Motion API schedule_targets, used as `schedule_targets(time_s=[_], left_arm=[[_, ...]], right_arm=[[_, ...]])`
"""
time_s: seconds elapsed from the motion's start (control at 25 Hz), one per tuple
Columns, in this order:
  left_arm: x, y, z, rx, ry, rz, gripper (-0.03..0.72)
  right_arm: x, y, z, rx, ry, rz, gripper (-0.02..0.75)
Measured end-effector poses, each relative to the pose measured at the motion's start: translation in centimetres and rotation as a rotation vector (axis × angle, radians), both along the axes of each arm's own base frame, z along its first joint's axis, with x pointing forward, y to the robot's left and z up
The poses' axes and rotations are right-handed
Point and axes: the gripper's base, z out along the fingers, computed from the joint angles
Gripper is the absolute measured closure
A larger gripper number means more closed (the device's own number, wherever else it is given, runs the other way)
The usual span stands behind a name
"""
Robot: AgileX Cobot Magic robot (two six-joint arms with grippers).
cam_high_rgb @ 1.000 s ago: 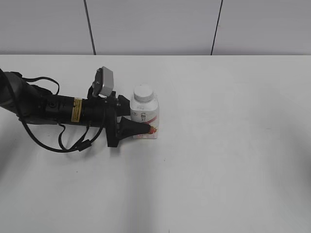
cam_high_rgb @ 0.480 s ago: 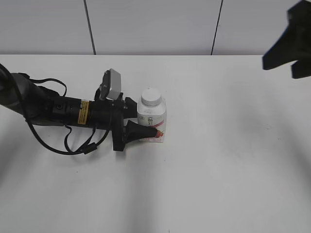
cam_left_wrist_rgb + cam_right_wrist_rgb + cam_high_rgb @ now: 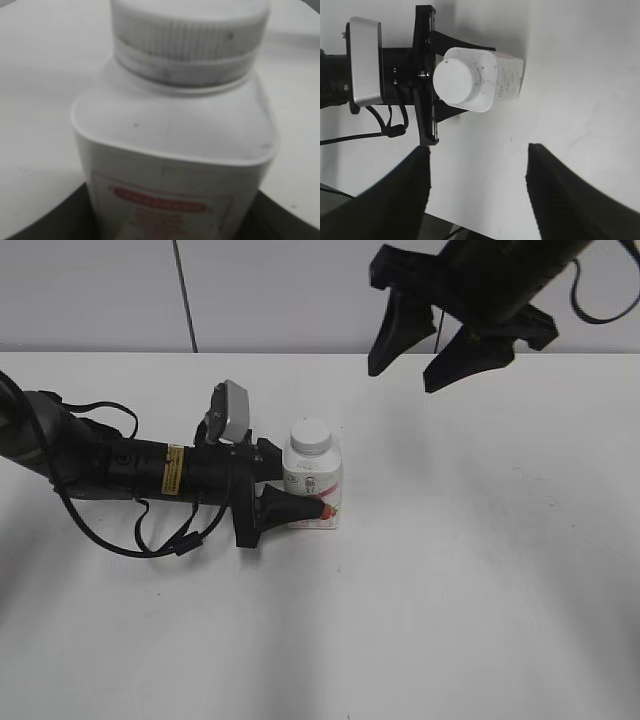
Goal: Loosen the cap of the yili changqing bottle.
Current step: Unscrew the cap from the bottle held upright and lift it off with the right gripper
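Note:
The yili changqing bottle [image 3: 315, 490], white and squarish with a pink-red label band, stands upright on the white table. Its white cap [image 3: 311, 436] sits on the neck. My left gripper [image 3: 300, 492] reaches in from the left and is shut on the bottle's lower body. The left wrist view shows the bottle [image 3: 175, 150] and its ribbed cap [image 3: 187, 35] close up between dark fingers. My right gripper [image 3: 405, 365] hangs open and empty in the air, up and to the right of the bottle. The right wrist view looks down on the cap [image 3: 455, 80] and bottle [image 3: 495, 82], beyond the open gripper [image 3: 477, 152].
The left arm [image 3: 100, 460] and its cables lie across the table's left side. The white table [image 3: 480, 570] spreads to the right and front of the bottle. A grey panelled wall [image 3: 300, 290] runs behind the table's back edge.
My left gripper has slid the bottle a little to the right. My right gripper has come in from the upper right and now hangs above the table near the bottle.

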Motion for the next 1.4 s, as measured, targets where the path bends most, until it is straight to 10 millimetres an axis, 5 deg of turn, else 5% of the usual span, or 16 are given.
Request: schedule_targets(time_s=[0.48, 0.68, 1.4], left_arm=[[0.2, 0.0, 0.0, 0.005, 0.001, 0.03, 0.281], [0.3, 0.1, -0.1, 0.008, 0.001, 0.034, 0.282], [0.4, 0.1, -0.1, 0.006, 0.003, 0.051, 0.282]], right_arm=[[4.4, 4.4, -3.0, -0.106, 0.085, -0.013, 0.258], [5.0, 5.9, -5.0, -0.136, 0.157, -0.04, 0.258], [5.6, 8.0, -7.1, -0.115, 0.196, -0.054, 0.258]])
